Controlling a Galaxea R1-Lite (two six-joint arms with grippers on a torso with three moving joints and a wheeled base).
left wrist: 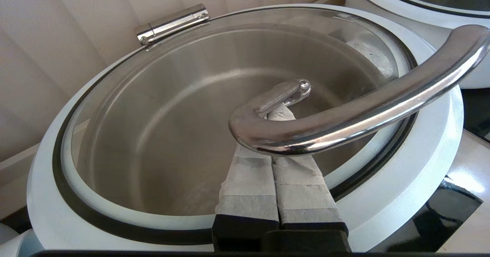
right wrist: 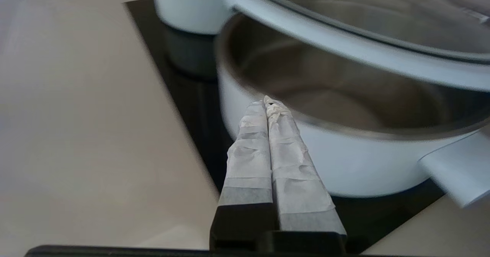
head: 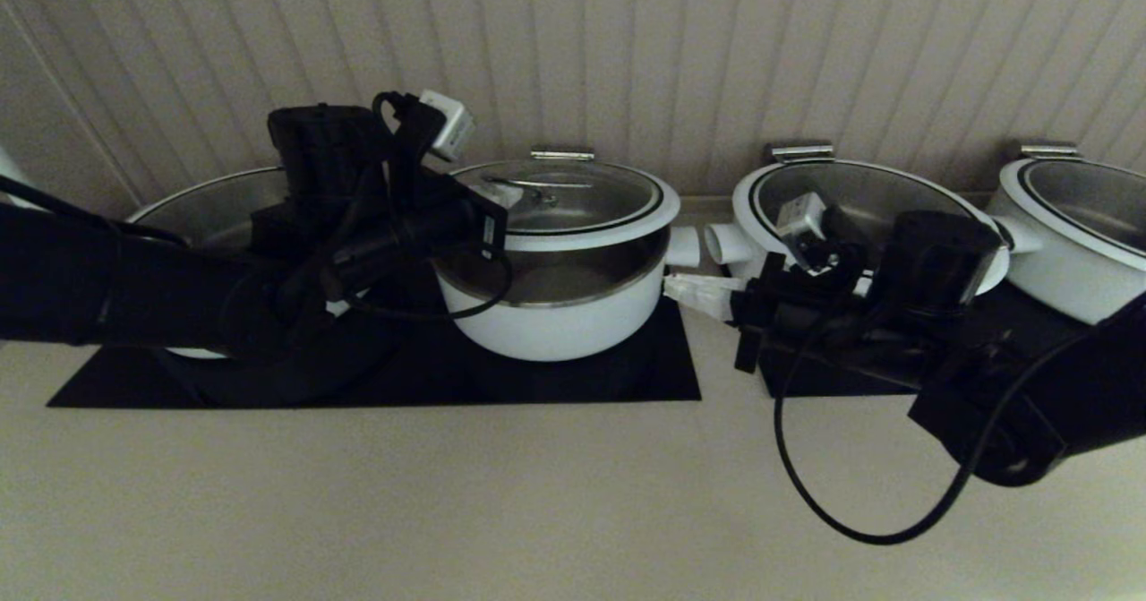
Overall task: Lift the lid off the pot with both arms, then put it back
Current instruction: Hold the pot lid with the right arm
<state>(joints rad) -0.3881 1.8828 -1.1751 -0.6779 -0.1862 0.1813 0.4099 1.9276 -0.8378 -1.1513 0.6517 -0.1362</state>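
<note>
The glass lid (head: 573, 196) with white rim hovers above the white pot (head: 555, 319), and a gap shows the pot's steel inside. My left gripper (head: 501, 193) is shut, its taped fingers (left wrist: 249, 180) hooked under the lid's curved steel handle (left wrist: 344, 115), which rests on them. The lid's glass (left wrist: 172, 115) fills the left wrist view. My right gripper (head: 671, 286) is shut and empty, its tips close to the pot's right side below the lid's rim, by the stub handle (head: 685, 247). In the right wrist view its fingers (right wrist: 249, 161) point at the pot's wall (right wrist: 344, 165), with the lid (right wrist: 344, 46) above.
Wider white pots stand at the left (head: 215, 211), right (head: 859, 193) and far right (head: 1074, 225). The pots sit on black mats (head: 582, 377). A ribbed wall (head: 627, 46) runs close behind. The beige counter (head: 448, 511) spreads out in front.
</note>
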